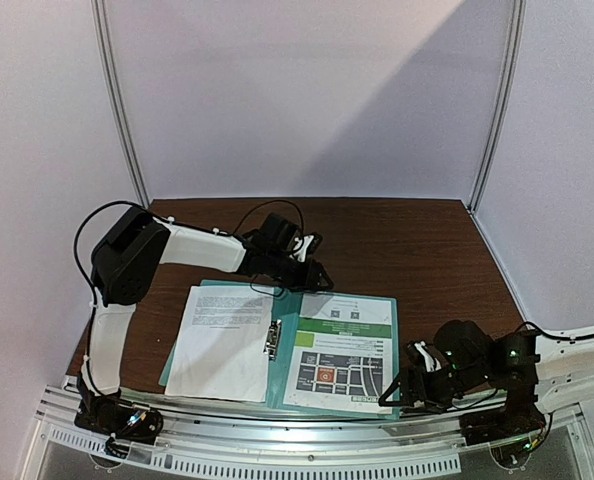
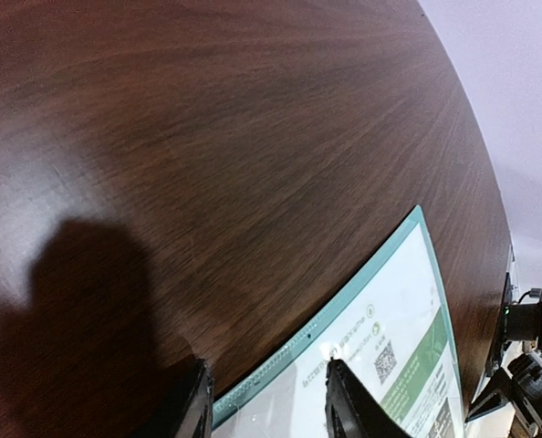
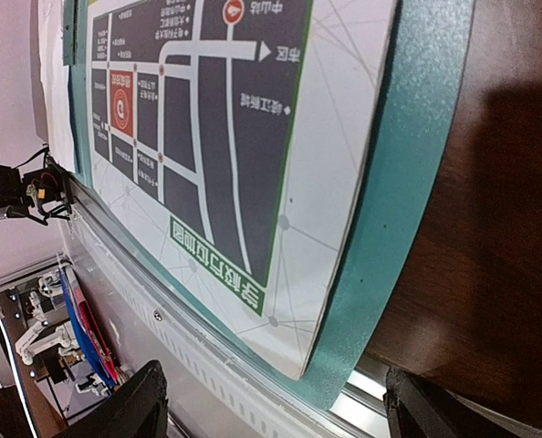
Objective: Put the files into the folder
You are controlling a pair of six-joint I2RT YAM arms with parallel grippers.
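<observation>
The folder (image 1: 285, 365) lies open and flat on the brown worktop (image 1: 407, 250), close to the near edge. Both files are on it. The white sheet with black text (image 1: 222, 340) covers the left half, a little askew. The sheet with the coloured map and green print (image 1: 342, 360) covers the right half. A small metal clip (image 1: 273, 337) sits along the fold between them.

The left pincer (image 1: 315, 275) is reached out over the folder's far edge, near the middle fold. From its own camera, the left pincer (image 2: 266, 411) stands partway open. Its two dark fingers (image 2: 344, 406) are apart, with the folder's teal border (image 2: 344, 306) and the top of the coloured sheet (image 2: 399, 338) showing in the gap. Nothing is pinched between them. I cannot tell whether the tips rest on the card or hang just above it.

The right pincer (image 1: 402, 385) is low at the folder's near right corner. In its wrist view, the right pincer (image 3: 280, 411) is spread wide. One finger (image 3: 148, 401) is over the rail side and the other over the bare wood (image 3: 508, 182). The folder's corner (image 3: 408, 182) and the map sheet (image 3: 207, 137) lie in front of the gap. It has hold of nothing, and I see no contact with the card.
</observation>
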